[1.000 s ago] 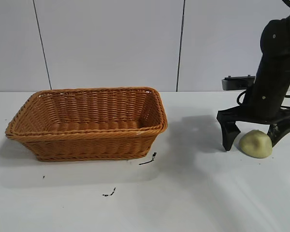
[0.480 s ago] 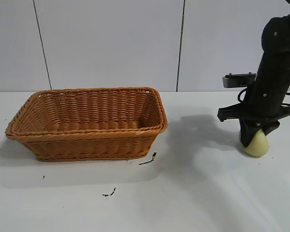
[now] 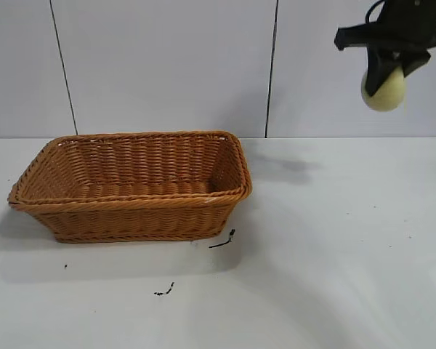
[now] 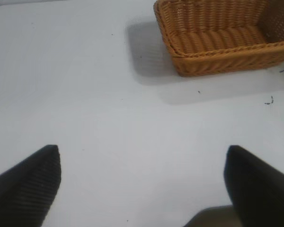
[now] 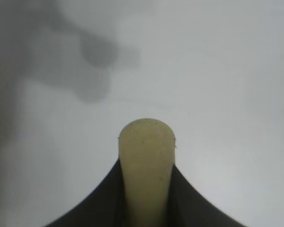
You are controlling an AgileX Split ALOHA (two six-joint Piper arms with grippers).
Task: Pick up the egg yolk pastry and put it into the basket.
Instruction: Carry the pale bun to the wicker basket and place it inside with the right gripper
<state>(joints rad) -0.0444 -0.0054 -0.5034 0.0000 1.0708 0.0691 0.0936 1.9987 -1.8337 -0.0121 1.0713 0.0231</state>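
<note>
Pale yellow pastry is pinched between the fingers of the right gripper, held high above the table at the right edge of the exterior view. In the right wrist view the pastry looks squeezed narrow, a rounded end poking out past the two dark fingers pressed against its sides, with only bare table and shadow beneath.

Basket sits on the table well apart from the load, toward the robot's left and far lower. Its long axis runs left to right across the exterior view, so the open mouth offers a wide target along the line of travel. The near end wall, on the right, is the first rim to clear.

Judgement: the carry calls for a sideways move toward the left, then a descent over the basket's interior. Height looks ample to pass the rim.

Left gripper is out of the exterior view; its wrist view shows the fingers spread wide over bare table, holding nothing, basket some way ahead. Idle.

Risk: the soft pastry may deform or slip.
</note>
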